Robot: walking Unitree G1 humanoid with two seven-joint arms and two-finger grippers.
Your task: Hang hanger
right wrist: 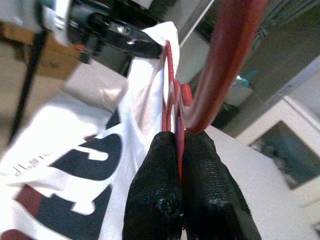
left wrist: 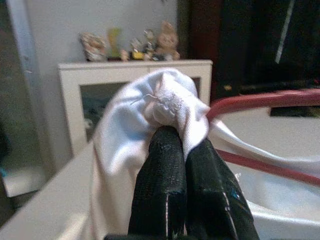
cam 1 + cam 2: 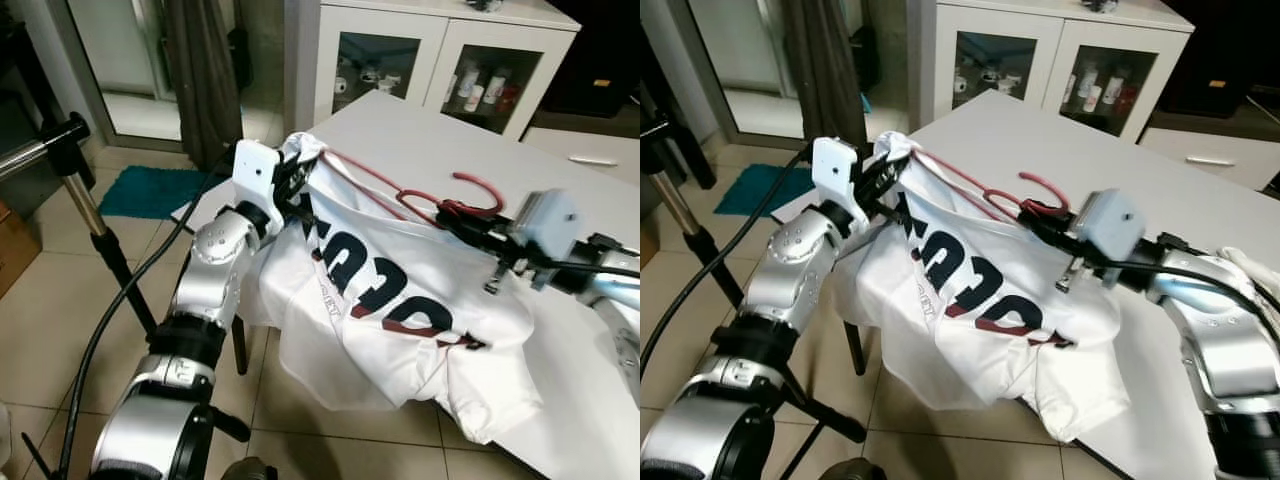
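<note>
1. Left gripper (image 2: 182, 145) clenched on the shirt (image 3: 400, 300) shoulder.
2. Right gripper (image 1: 179, 145) clamped on the red hanger (image 3: 440, 200) neck.
3. Both held above the white table (image 3: 440, 130) edge; cabinet (image 3: 440, 50) behind, tiled floor (image 3: 50, 290).

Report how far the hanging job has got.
Done: the red hanger sits inside the white shirt.
In hand: the right end effector pinches the hanger below its hook; the left end effector grips a shirt shoulder.
Left: hooking it onto the rail.
</note>
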